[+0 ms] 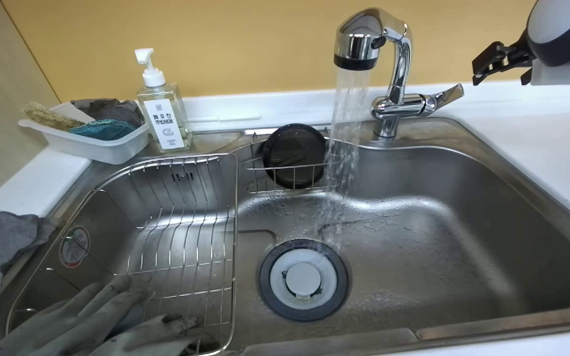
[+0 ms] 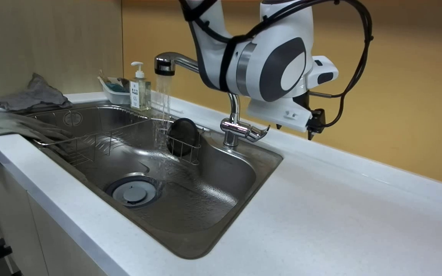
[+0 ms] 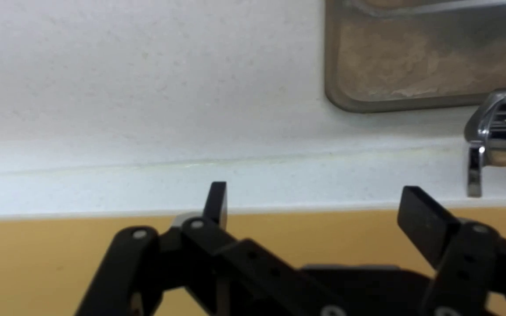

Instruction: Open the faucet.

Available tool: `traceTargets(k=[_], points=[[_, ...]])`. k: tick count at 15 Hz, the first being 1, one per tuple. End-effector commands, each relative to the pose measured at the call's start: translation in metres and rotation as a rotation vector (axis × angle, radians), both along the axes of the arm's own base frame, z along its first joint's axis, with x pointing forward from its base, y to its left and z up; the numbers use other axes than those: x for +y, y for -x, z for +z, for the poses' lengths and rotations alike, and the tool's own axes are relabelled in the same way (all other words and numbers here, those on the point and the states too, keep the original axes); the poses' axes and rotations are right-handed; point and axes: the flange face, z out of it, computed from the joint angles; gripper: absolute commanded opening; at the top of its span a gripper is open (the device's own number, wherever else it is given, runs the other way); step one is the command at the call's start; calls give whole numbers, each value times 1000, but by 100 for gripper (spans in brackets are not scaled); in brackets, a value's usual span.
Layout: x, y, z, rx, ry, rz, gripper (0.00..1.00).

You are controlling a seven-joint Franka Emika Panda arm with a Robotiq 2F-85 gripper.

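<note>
The chrome faucet (image 1: 401, 69) stands at the sink's back edge, and it also shows in an exterior view (image 2: 235, 126). Water (image 1: 347, 109) runs from its spray head (image 1: 360, 37) into the sink in both exterior views. Its flat side lever (image 1: 448, 97) sticks out toward my gripper and tilts upward at the tip. In the wrist view the lever (image 3: 475, 171) is at the right edge, just beyond the right finger. My gripper (image 3: 315, 193) is open and empty. In an exterior view my gripper (image 1: 502, 71) hangs beside and slightly above the lever.
The steel sink (image 2: 213, 237) holds a wire rack (image 1: 235, 212) and a dark round lid (image 1: 295, 155). A soap bottle (image 1: 166, 116) and a white tray (image 1: 117, 151) stand at the back. Gloves (image 1: 82, 316) lie at the front. The yellow wall (image 3: 323, 237) is close behind my gripper.
</note>
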Motion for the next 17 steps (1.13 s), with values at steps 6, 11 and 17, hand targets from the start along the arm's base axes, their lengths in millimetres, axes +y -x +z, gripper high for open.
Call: traceTargets(k=[6,11,17], points=[[4,12,53,101,-102,-10,100],[12,24,87,163,-139,22,100],[15,32,94,237,-153,53,100]])
